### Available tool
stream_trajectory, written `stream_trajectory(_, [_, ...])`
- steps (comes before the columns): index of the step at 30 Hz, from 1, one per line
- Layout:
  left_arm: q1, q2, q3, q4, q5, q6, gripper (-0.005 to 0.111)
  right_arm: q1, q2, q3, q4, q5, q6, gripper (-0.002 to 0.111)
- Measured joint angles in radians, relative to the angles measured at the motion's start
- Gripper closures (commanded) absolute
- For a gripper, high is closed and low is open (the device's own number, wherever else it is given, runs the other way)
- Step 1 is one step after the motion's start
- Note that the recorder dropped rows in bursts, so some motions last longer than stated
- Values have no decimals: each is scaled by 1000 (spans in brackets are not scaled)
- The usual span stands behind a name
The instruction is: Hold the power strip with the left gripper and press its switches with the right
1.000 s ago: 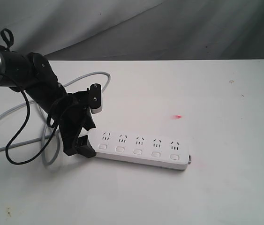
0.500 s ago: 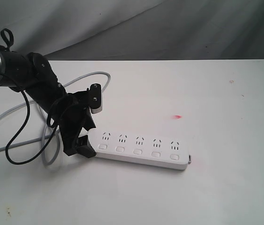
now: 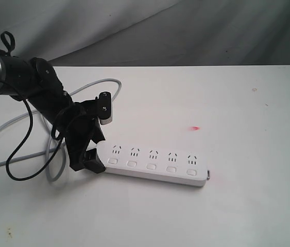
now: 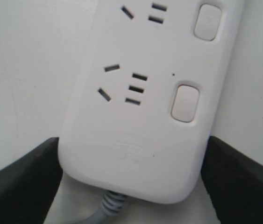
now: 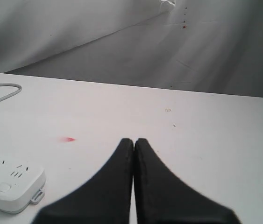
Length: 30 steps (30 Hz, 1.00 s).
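left gripper (image 4: 131,184): my jaws are spread wide around the power strip's cord end, one against each long side. as far as the wrist view shows, i am clasping it.
power strip (image 3: 152,163): it lies flat on the white table (image 3: 248,103), sockets up. its grey cord (image 3: 11,128) loops away from the end i hold.
right gripper (image 5: 133,144): clenched tight on nothing, it hangs well apart from the power strip, out past its free end. it is not in the exterior view.
switches (image 3: 151,165): five in a row along the power strip's near edge, nothing touching any of them.
done: the holding half, by my judgement.
left: every press. the right gripper has yet to cross to the power strip and come down on each switch.
red mark (image 3: 194,127): on the table beyond the power strip's far side.
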Motion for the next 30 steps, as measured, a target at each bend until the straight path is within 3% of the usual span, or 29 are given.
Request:
stream_trajectory(28, [0, 7, 0, -53, 18, -2, 34, 0, 0, 0, 0, 0, 2, 108])
stream_trajectory(30, [0, 7, 0, -55, 20, -4, 30, 0, 0, 0, 0, 0, 2, 108])
